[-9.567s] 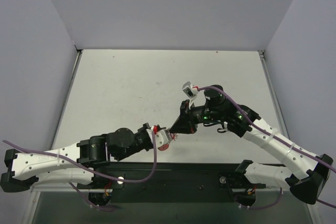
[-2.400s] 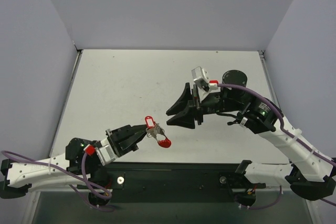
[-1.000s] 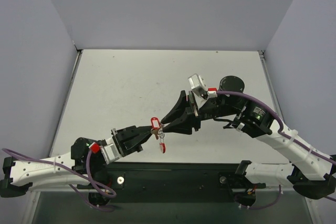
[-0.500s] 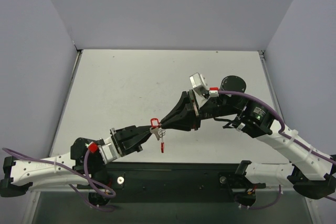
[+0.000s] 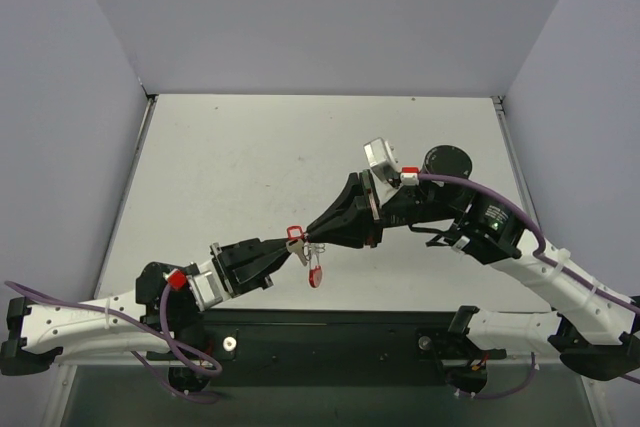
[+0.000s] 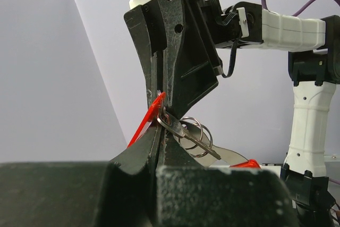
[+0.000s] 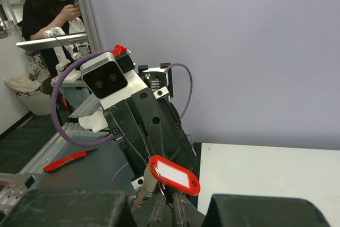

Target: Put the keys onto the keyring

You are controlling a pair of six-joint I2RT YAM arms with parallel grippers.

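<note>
Keys, a small red tag with a pale centre and a silver blade beside it, sit low in the middle of the top view. They are held clear of the table, between the two arms.

The left gripper points up and rightward from the lower left. Its jaws are pressed together on the keys, so the tag stands out past the fingertips. I judge that this offers the tag to the other arm, since nothing could be threaded if it lay flat.

Just right of the tag and below it, the keyring dangles with its red clip hanging free. The left wrist view shows its wire rings looped beside the blade, near the centre of that frame. Whether a ring already passes through the keys, I cannot tell.

Further right, the right gripper reaches in from the right, tip to tip with the left one. Its jaws are drawn to a thin slit at the tag's upper end. They pinch part of the keys' bunch.

This tip-to-tip pose probably lets one arm brace the keys while the other works a ring. The parts are tiny, so a small slip could drop them.
</note>
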